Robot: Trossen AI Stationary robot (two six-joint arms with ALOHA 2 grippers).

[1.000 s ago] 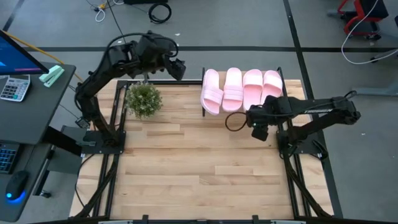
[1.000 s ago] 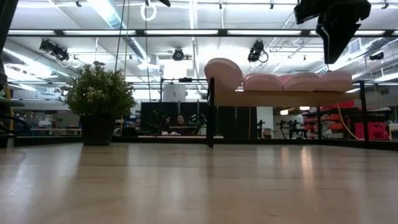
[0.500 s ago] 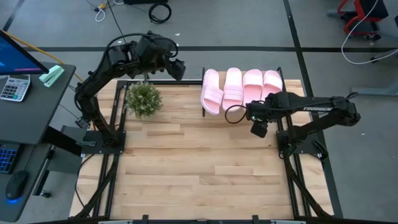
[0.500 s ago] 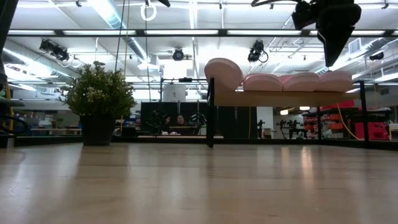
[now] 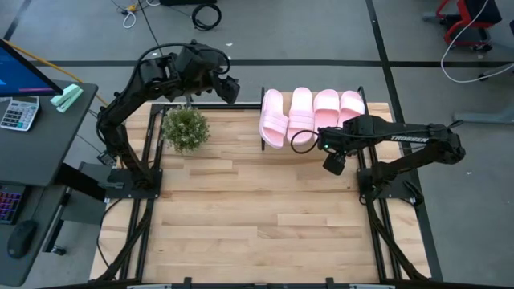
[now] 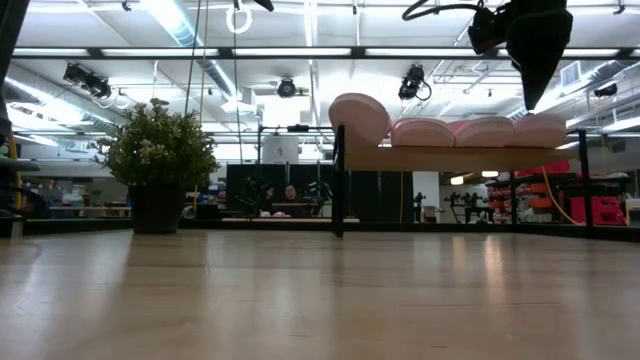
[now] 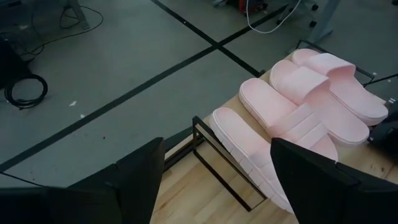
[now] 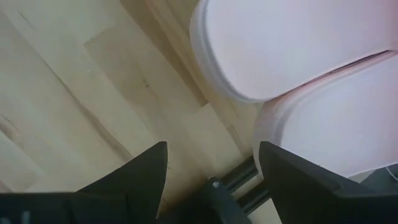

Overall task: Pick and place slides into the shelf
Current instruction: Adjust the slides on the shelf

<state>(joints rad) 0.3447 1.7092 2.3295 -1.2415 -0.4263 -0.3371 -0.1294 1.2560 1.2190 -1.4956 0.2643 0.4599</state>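
Four pale pink slides (image 5: 313, 114) lie side by side on the shelf (image 6: 460, 158) at the table's far edge. The leftmost slide (image 6: 360, 116) is tilted and stands higher than the other three. My right gripper (image 5: 333, 164) hangs open above the table, just on the near side of the shelf, pointing down. In its wrist view the near ends of two slides (image 8: 292, 43) show past the open gripper (image 8: 211, 171). My left gripper (image 5: 233, 90) is raised and open beyond the far edge, left of the shelf, facing the slides (image 7: 292, 118).
A small potted plant (image 5: 185, 128) stands on the table's far left part, below my left arm. The shelf's black uprights (image 6: 338, 180) rise at its sides. Bare plank tabletop (image 5: 257, 209) fills the middle and near part. A desk with a calculator (image 5: 18, 112) sits off the left.
My right gripper has shifted a little toward the far edge and the shelf, turning at the wrist; in the low view it now shows narrower. The slides, the shelf and my left arm have stayed in place.
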